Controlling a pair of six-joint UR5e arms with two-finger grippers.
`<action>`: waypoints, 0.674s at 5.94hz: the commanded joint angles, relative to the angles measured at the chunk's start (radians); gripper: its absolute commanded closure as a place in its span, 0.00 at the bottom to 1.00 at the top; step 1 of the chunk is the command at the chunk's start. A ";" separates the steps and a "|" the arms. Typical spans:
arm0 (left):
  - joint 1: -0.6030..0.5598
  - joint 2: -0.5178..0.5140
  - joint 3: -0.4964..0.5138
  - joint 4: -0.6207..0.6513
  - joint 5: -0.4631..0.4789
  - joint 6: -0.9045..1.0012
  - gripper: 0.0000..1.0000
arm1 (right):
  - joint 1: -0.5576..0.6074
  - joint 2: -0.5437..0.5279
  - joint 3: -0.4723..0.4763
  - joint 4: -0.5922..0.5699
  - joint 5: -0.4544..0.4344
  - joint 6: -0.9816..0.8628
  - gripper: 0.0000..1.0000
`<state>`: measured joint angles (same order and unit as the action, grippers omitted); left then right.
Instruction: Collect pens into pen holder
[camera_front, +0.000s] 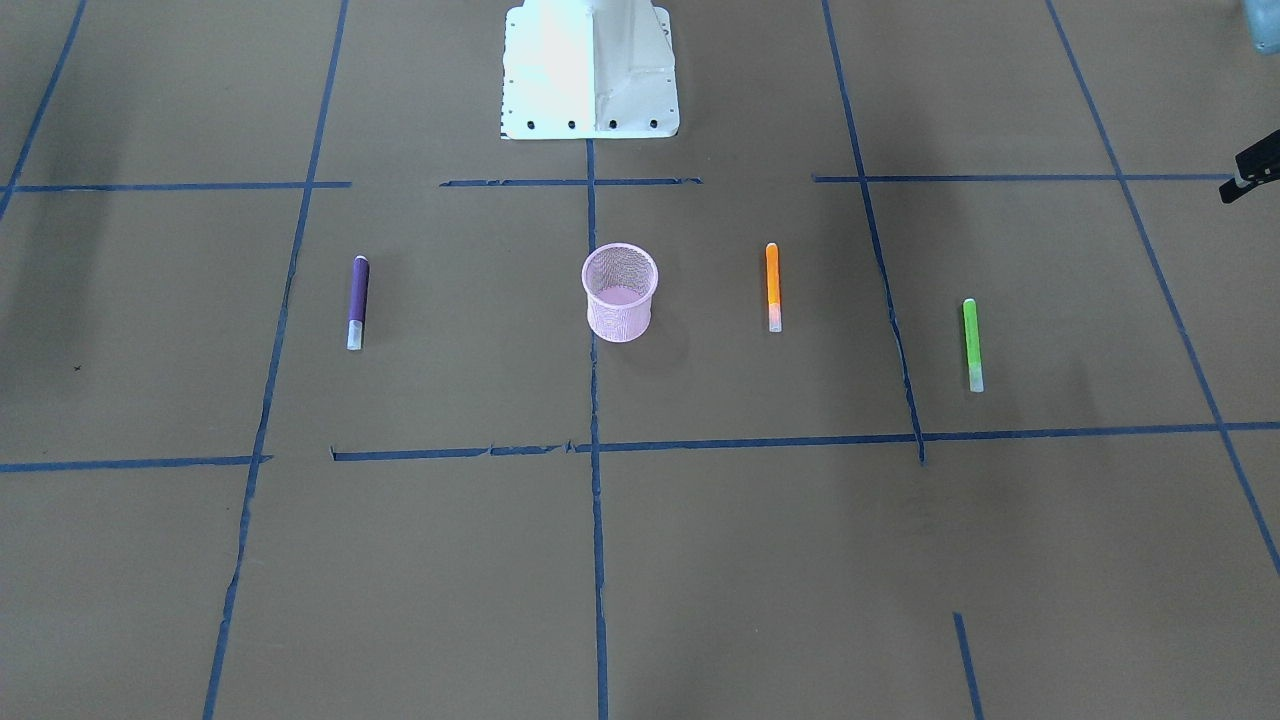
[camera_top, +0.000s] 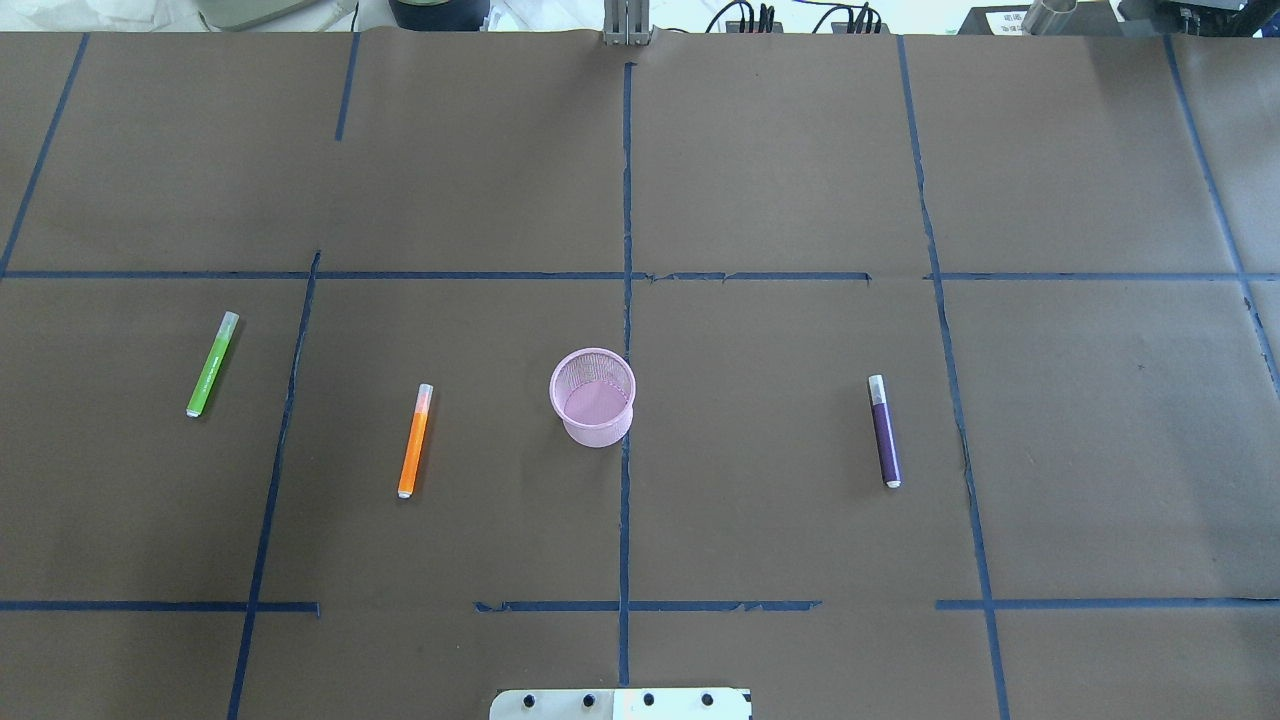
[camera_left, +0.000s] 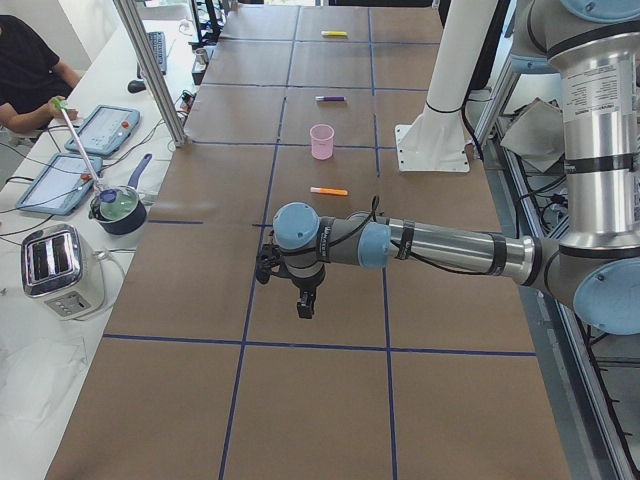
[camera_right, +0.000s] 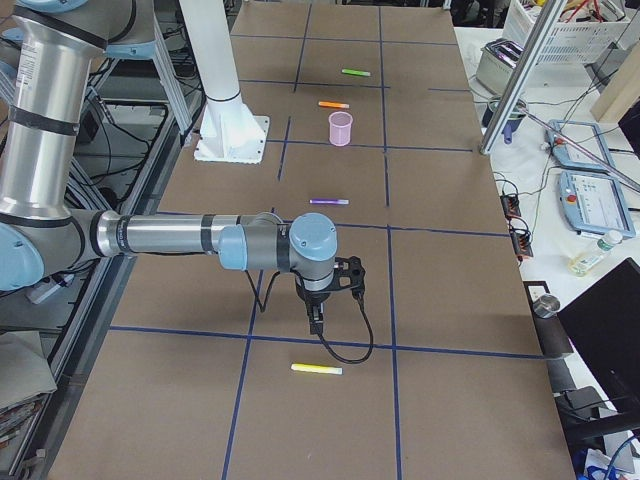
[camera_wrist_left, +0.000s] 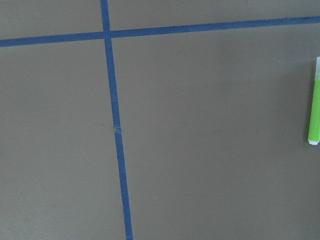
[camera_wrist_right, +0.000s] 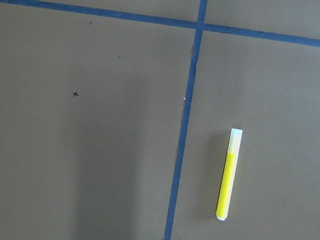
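The pink mesh pen holder (camera_top: 593, 396) stands upright at the table's middle (camera_front: 620, 292). The orange pen (camera_top: 414, 441) and green pen (camera_top: 213, 364) lie on its left, the purple pen (camera_top: 884, 431) on its right. A yellow pen (camera_right: 316, 369) lies at the table's far right end and shows in the right wrist view (camera_wrist_right: 229, 174). My left gripper (camera_left: 304, 306) hovers over the table's left end; the green pen (camera_wrist_left: 314, 102) is at its camera's right edge. My right gripper (camera_right: 317, 320) hovers just short of the yellow pen. I cannot tell whether either is open or shut.
The white robot base (camera_front: 590, 70) stands at the table's near-robot edge. Blue tape lines (camera_top: 625, 300) grid the brown table. Beyond the table's far side stand a metal post (camera_left: 150, 70), a toaster (camera_left: 60, 268), a pot (camera_left: 118, 208) and a seated operator (camera_left: 25, 70).
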<state>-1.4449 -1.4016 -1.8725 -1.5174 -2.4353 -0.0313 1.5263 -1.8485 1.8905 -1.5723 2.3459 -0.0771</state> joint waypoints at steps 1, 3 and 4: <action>0.004 -0.026 -0.013 -0.007 -0.014 -0.007 0.00 | 0.000 -0.003 0.001 0.000 0.010 -0.001 0.00; 0.027 -0.016 -0.013 -0.139 -0.031 0.005 0.00 | 0.000 -0.017 0.002 0.000 0.076 0.000 0.00; 0.144 -0.023 -0.011 -0.185 -0.062 -0.069 0.00 | 0.000 -0.040 0.012 0.000 0.085 0.002 0.00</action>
<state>-1.3864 -1.4221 -1.8873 -1.6494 -2.4720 -0.0496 1.5263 -1.8695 1.8950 -1.5724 2.4191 -0.0760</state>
